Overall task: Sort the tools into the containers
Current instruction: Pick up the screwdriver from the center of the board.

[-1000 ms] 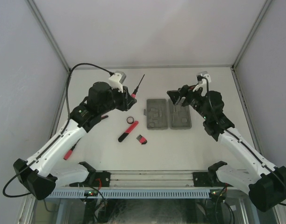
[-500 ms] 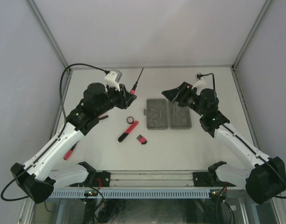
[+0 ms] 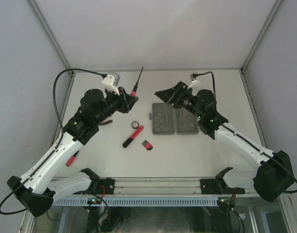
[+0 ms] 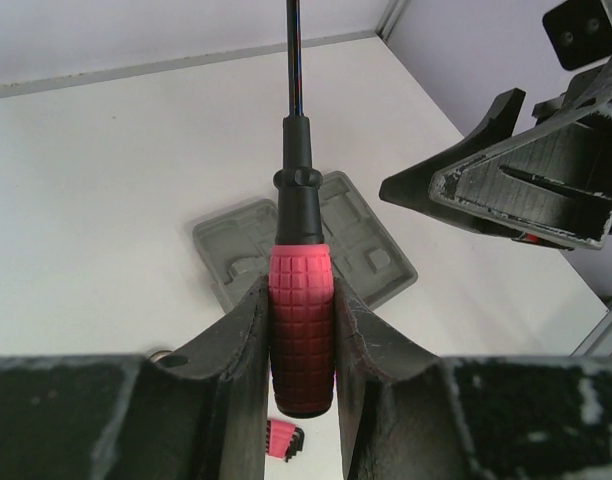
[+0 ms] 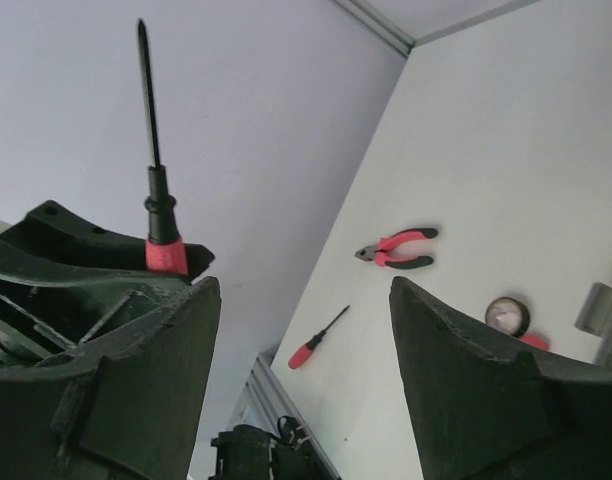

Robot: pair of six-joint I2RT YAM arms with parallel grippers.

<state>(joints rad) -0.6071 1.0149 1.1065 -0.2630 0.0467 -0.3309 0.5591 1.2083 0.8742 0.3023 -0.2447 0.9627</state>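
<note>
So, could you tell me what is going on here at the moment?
The left gripper holds a red-handled screwdriver clear of the table. The right gripper is open and empty, facing it near the open grey case. Pliers, a ring, a hex key set and a longer tool lie on the table.

A white table (image 3: 206,150) fills the floor of a small booth. A pale grey back wall (image 3: 153,34), left wall (image 3: 17,97) and right wall (image 3: 284,82) enclose it, joined by slanting metal struts (image 3: 49,36) at the far corners. An aluminium rail (image 3: 158,183) runs along the near edge, with a perforated pale blue strip (image 3: 153,200) just below it. The light is even and the shadows are soft.
</note>
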